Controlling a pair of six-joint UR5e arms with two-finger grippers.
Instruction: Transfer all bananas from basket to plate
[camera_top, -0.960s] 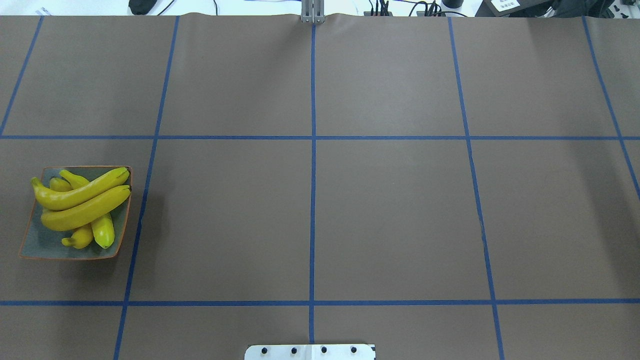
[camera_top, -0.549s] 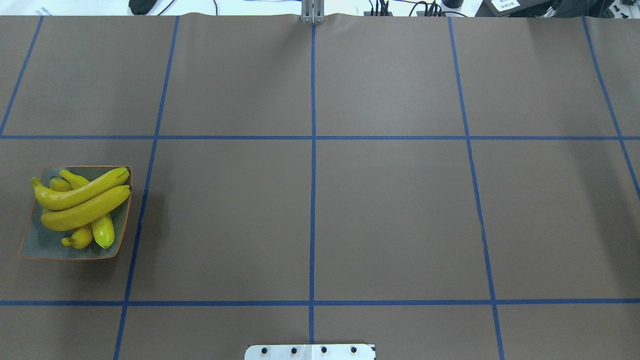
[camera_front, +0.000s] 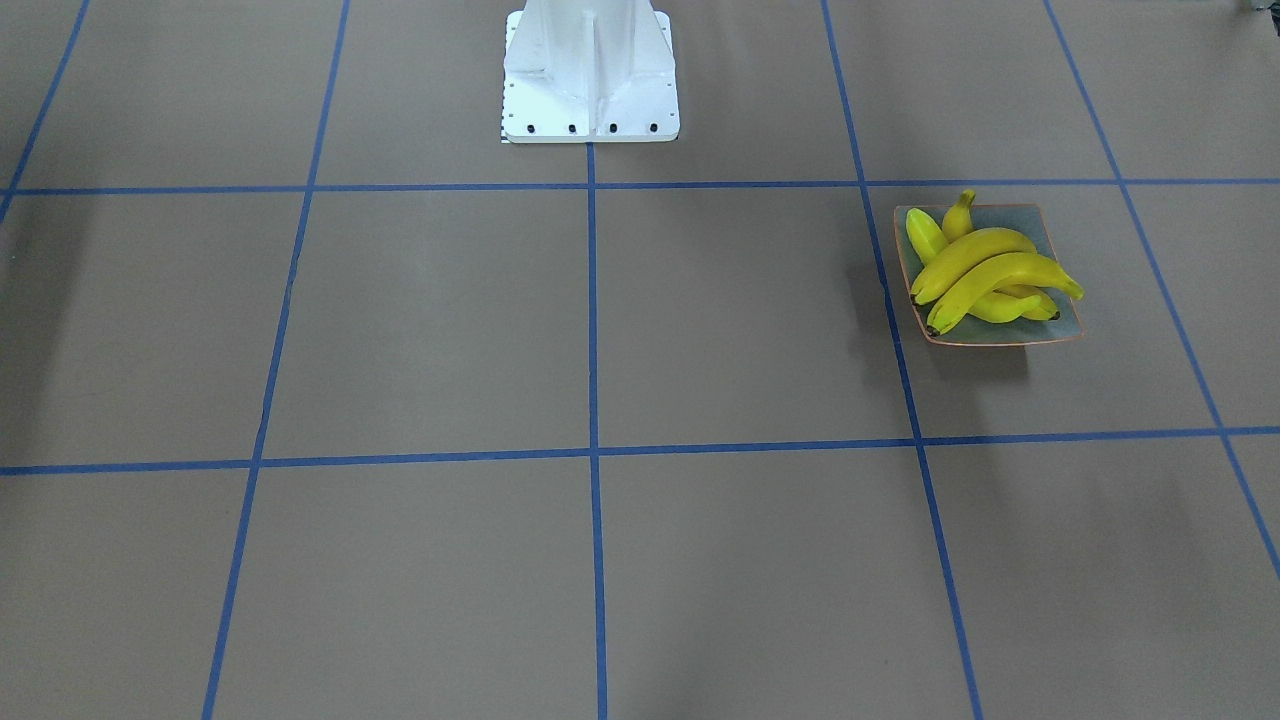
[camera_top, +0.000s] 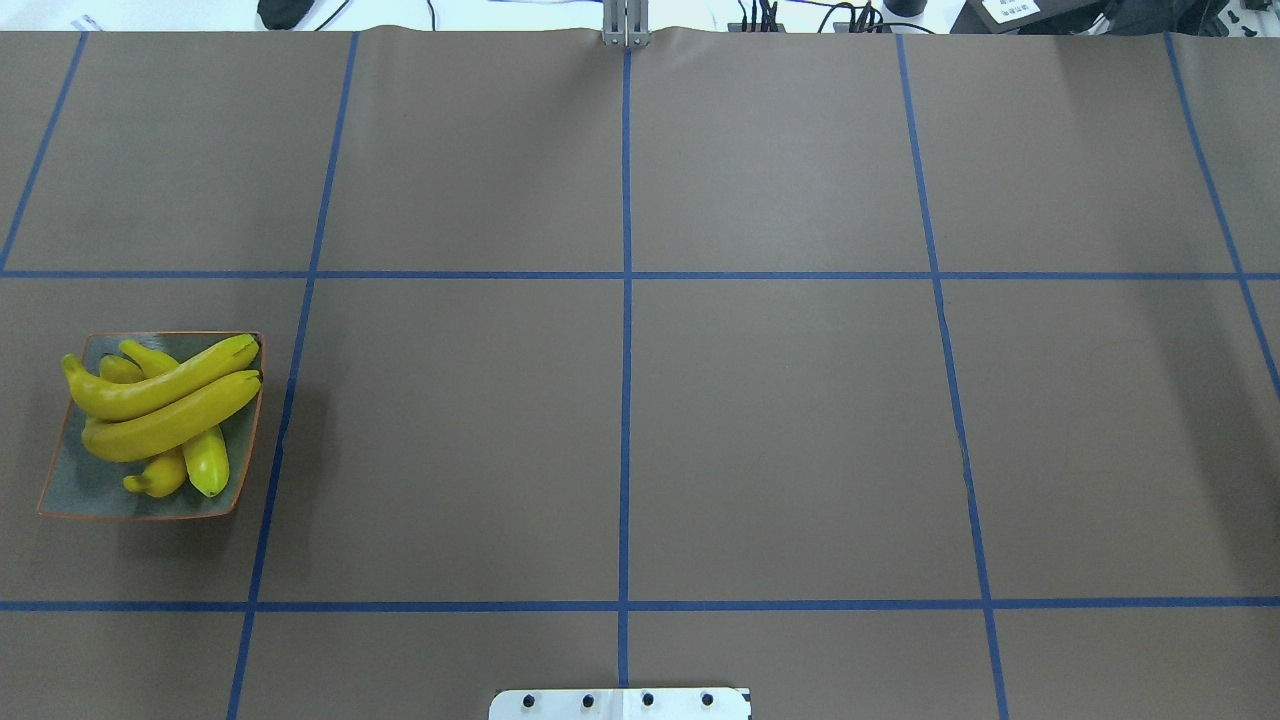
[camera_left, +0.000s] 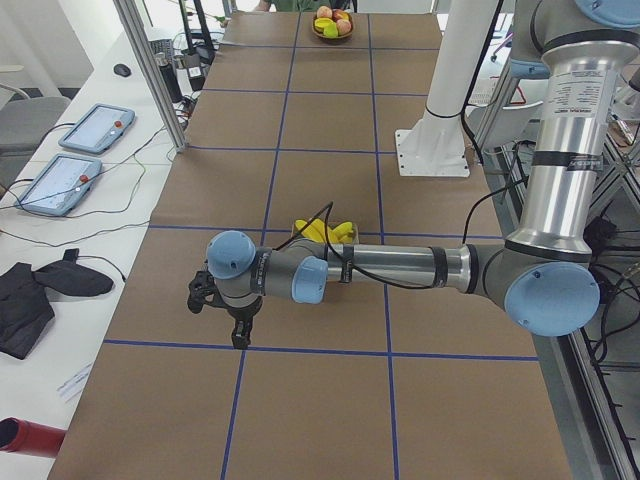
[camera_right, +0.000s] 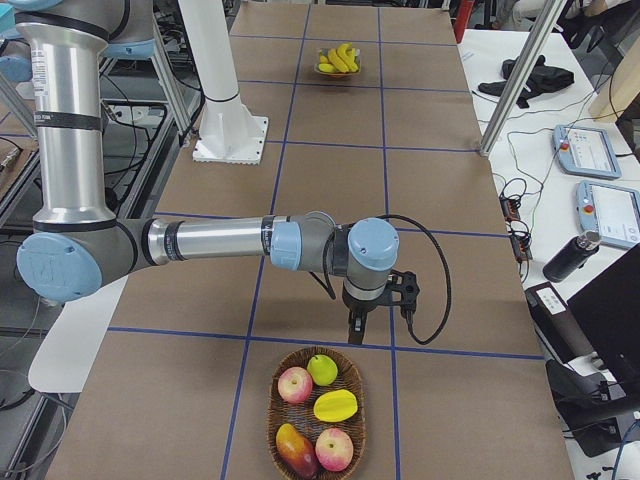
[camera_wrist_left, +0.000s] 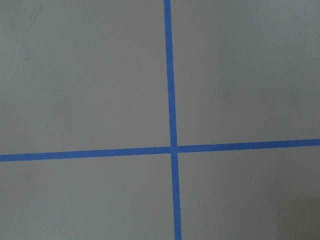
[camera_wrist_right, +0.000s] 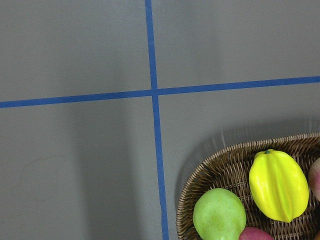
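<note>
Several yellow bananas (camera_top: 165, 410) (camera_front: 985, 275) lie piled on the square grey-green plate (camera_top: 85, 492) (camera_front: 1062, 326) at the table's left end. The wicker basket (camera_right: 271, 415) (camera_wrist_right: 200, 172) at the right end holds apples, a green fruit and a yellow star fruit (camera_wrist_right: 278, 185). My left gripper (camera_left: 240, 338) hangs well above the table to the left of the plate. My right gripper (camera_right: 355, 335) hangs just short of the basket's rim. Both show only in the side views, and both are open. Neither wrist view shows any fingers.
The white robot base (camera_front: 590, 75) stands at the table's near middle. Blue tape lines (camera_top: 625, 400) cross the brown table cover. Tablets and cables (camera_left: 80, 150) lie on the white bench beyond the table's far edge.
</note>
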